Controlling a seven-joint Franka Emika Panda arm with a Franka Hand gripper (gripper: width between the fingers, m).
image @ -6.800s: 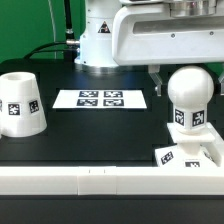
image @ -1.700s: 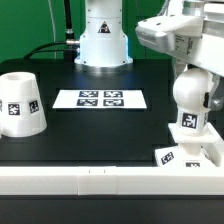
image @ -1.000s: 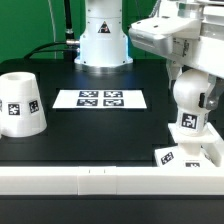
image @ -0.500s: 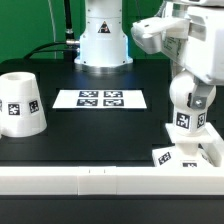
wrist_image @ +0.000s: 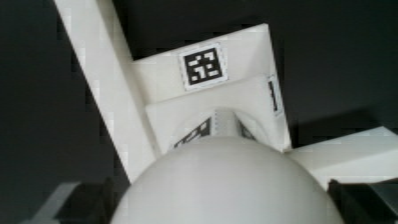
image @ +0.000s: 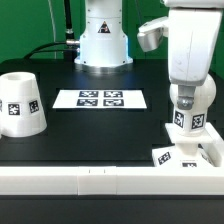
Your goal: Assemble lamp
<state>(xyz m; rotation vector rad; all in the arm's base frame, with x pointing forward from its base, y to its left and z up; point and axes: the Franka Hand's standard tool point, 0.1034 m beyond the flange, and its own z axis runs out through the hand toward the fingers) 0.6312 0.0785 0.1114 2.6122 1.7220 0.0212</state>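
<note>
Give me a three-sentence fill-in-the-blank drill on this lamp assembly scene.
The shade stands at the exterior view's ___ side.
The end effector hangs right over the round ___.
That round part stands on the low square ___.
Missing words: left; bulb; base.

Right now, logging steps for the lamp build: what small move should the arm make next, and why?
Probably open the gripper and lift clear: it seems shut on the bulb, which stands upright on the base, while the shade sits apart, untouched.
</note>
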